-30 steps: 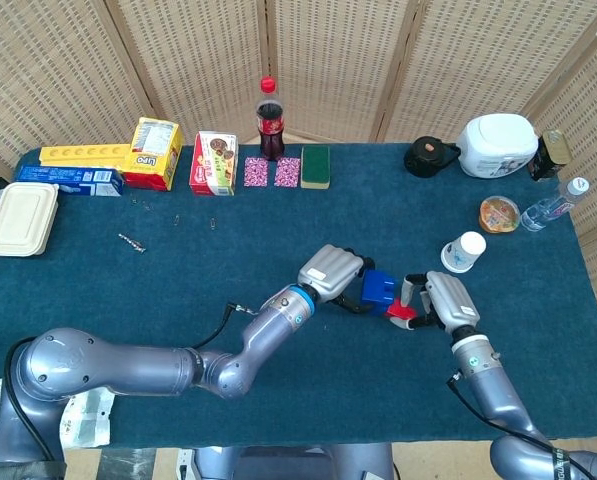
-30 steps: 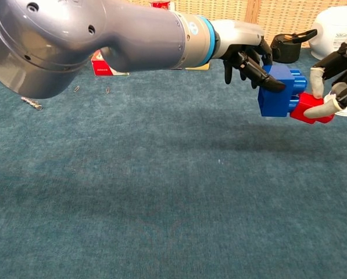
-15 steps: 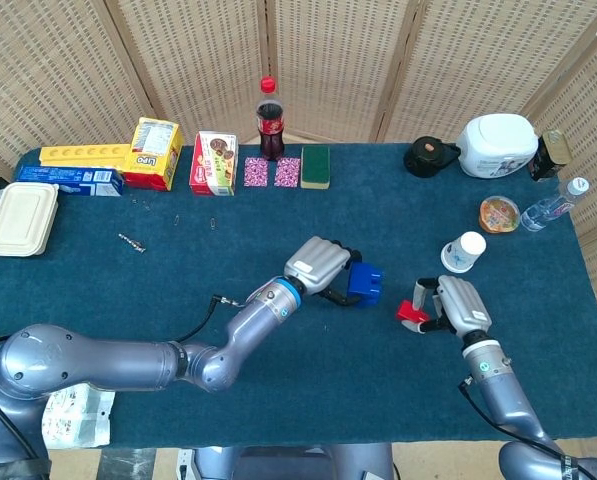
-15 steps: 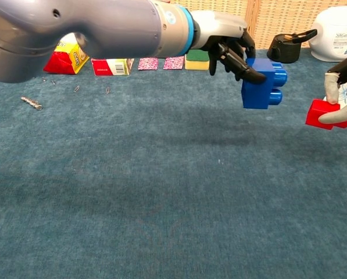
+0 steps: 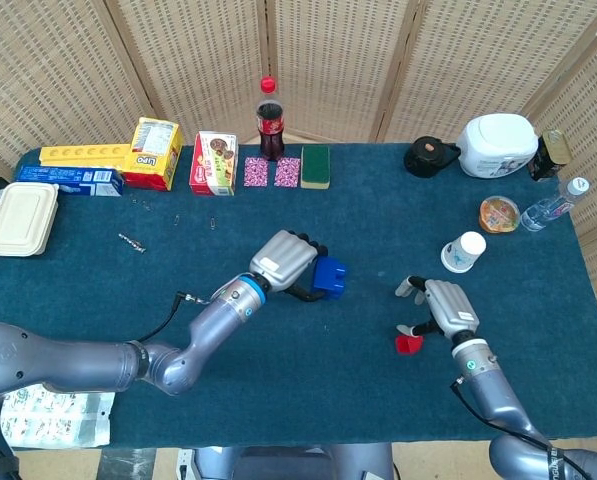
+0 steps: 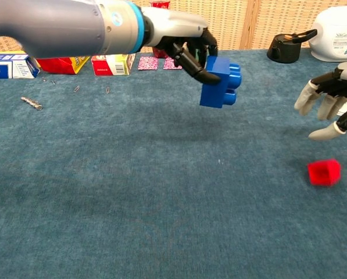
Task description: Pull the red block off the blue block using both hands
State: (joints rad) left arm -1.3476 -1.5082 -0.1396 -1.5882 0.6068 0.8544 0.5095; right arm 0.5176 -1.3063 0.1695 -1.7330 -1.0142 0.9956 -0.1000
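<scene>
We judge the pull itself to be done: the red block (image 6: 324, 172) lies alone on the blue tablecloth (image 6: 132, 192), well apart from the blue block (image 6: 220, 82), so what is in hand now is the finish of the task, not the separation. Our left hand (image 5: 286, 258) holds the blue block off the cloth, fingers wrapped over its top edge, with the studs facing toward our right side in the chest view. Our right hand (image 6: 330, 104) hangs above and just behind the red block with its fingers spread and nothing in them; in the head view the red block (image 5: 409, 344) sits just beside that hand (image 5: 441, 307), toward the near edge of the table. The paper cup (image 5: 464, 251) and the other clutter along the far side stand clear of both hands. If anything remains, we think it is only to set the blue block down: lower the left hand toward bare cloth, keep the block level so it lands flat and does not tip onto its studs, then loosen the fingers and lift the hand away without dragging the block.
</scene>
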